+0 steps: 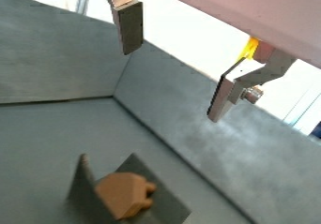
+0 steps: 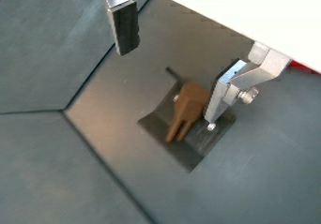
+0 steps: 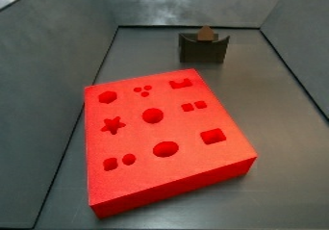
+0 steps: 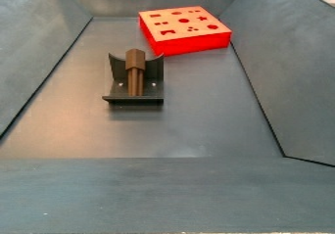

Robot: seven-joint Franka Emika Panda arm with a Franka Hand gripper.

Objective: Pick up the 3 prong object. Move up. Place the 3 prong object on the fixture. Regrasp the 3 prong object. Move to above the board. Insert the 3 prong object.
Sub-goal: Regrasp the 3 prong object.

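Observation:
The 3 prong object [image 4: 135, 67], a small reddish-brown block, rests in the notch of the dark fixture [image 4: 132, 94]. In a side view it stands up from the fixture [image 3: 203, 50] as a brown tip [image 3: 205, 31]. My gripper [image 2: 172, 64] is open and empty, hanging above the fixture with the object [image 2: 189, 111] well below both fingers. In a wrist view the gripper [image 1: 178, 64] is apart from the object [image 1: 126, 195]. The red board [image 3: 161, 138] lies away from the fixture.
Grey sloping walls [image 4: 53, 52] close in the grey floor on all sides. The board [image 4: 186, 30] sits at the far end in a side view, beyond the fixture. The fixture's base plate [image 2: 189, 151] lies flat on the floor.

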